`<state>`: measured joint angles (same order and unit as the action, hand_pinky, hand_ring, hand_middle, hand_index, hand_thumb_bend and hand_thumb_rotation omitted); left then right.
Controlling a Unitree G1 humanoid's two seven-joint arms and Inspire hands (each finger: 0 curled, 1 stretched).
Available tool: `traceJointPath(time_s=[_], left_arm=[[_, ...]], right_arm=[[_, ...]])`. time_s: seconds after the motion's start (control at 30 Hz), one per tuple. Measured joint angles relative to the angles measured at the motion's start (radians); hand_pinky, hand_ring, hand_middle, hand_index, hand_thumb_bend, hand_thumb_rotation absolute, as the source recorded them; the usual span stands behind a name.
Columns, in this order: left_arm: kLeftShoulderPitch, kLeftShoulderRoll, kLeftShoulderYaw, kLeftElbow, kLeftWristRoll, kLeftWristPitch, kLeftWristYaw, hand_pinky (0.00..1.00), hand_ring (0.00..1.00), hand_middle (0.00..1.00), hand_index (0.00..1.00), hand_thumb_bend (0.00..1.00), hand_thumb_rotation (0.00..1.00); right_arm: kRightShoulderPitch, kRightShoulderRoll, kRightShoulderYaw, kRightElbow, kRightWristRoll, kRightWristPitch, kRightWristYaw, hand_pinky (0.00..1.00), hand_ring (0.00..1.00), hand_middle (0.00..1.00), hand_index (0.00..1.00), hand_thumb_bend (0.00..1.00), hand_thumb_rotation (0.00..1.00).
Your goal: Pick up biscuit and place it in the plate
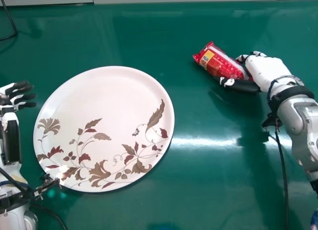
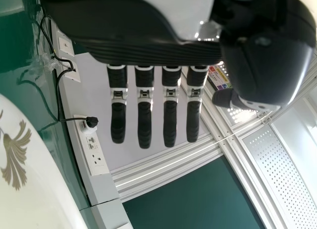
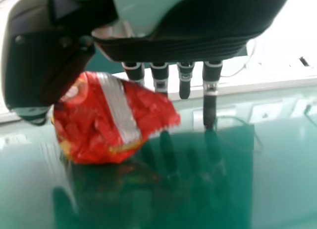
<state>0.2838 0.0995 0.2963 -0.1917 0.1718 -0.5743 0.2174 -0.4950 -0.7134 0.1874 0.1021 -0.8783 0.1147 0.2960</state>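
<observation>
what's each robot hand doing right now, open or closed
Left robot hand: open, empty.
Right robot hand: fingers and thumb around the red packet, apparently gripping.

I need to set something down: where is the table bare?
The green table is bare between the plate and red packet, and nearer the robot between plate and right arm. Crowded: around packet and right hand, and left of the plate by the left hand.
</observation>
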Motion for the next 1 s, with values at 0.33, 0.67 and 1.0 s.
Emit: traceJointPath(time_s=[0.33, 0.67, 1.0], left_arm=[[0.009, -0.006, 0.0, -0.011, -0.008, -0.003, -0.004, 0.5, 0.6, 0.67, 0.68, 0.15, 0.19], [0.019, -0.017, 0.0, -0.023, -0.017, 0.003, -0.005, 0.51, 0.61, 0.68, 0.69, 0.16, 0.18], [0.02, -0.012, 0.003, -0.023, -0.018, 0.002, -0.01, 0.51, 0.61, 0.68, 0.69, 0.15, 0.12]], right_arm=[[-0.092, -0.035, 0.107, 0.198, -0.132, -0.115, -0.273, 0.16, 0.37, 0.43, 0.52, 0.51, 0.0], [-0.097, -0.055, 0.124, 0.228, -0.156, -0.145, -0.347, 0.11, 0.39, 0.45, 0.5, 0.51, 0.0], [0.014, -0.05, 0.005, 0.012, -0.074, -0.142, -0.416, 0.07, 0.41, 0.47, 0.5, 0.51, 0.0]])
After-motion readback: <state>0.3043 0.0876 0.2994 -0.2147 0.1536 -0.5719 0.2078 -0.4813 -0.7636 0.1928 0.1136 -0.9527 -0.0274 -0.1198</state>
